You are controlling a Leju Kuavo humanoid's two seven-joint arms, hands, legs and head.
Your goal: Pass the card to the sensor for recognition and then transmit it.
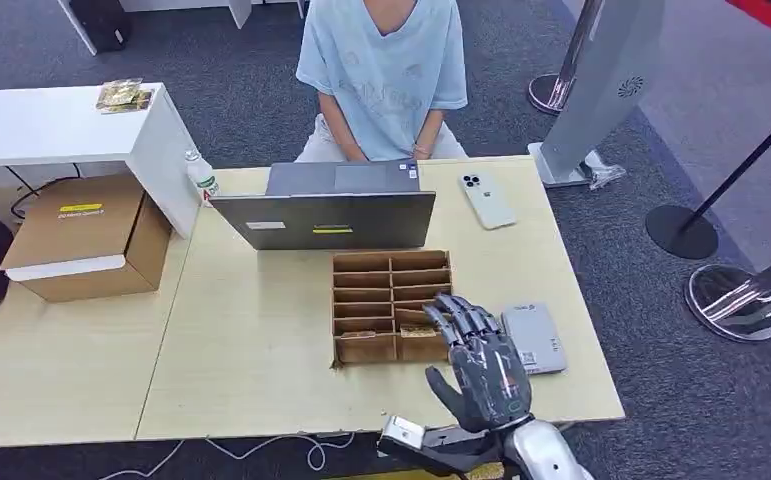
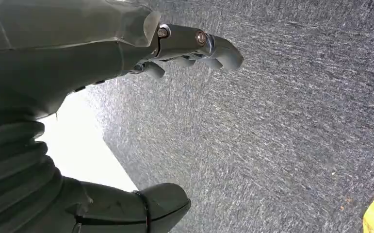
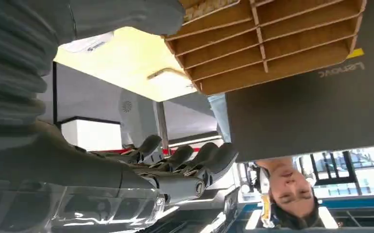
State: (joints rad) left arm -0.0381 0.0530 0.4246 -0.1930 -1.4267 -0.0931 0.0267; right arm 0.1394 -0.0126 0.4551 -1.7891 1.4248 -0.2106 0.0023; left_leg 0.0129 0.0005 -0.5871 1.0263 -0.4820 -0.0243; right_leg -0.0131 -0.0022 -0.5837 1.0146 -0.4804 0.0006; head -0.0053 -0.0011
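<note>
My right hand (image 1: 483, 362) hovers over the near right corner of the cardboard divider box (image 1: 391, 305), its fingers spread and nothing in them. Under its fingertips, small flat cards (image 1: 413, 318) lie in the box's near compartments. Just right of the hand, the flat grey sensor (image 1: 534, 338) lies on the table. In the right wrist view the same right hand (image 3: 175, 162) stretches out below the box (image 3: 272, 39). My left hand (image 2: 185, 48) hangs beside the body over grey carpet, fingers apart and empty.
A person in a pale blue shirt (image 1: 386, 70) sits across the table behind an open laptop (image 1: 331, 215). A white phone (image 1: 487, 198) lies right of the laptop. A bottle (image 1: 201, 178), a cardboard carton (image 1: 86, 235) and a white bench (image 1: 61, 125) stand to the left.
</note>
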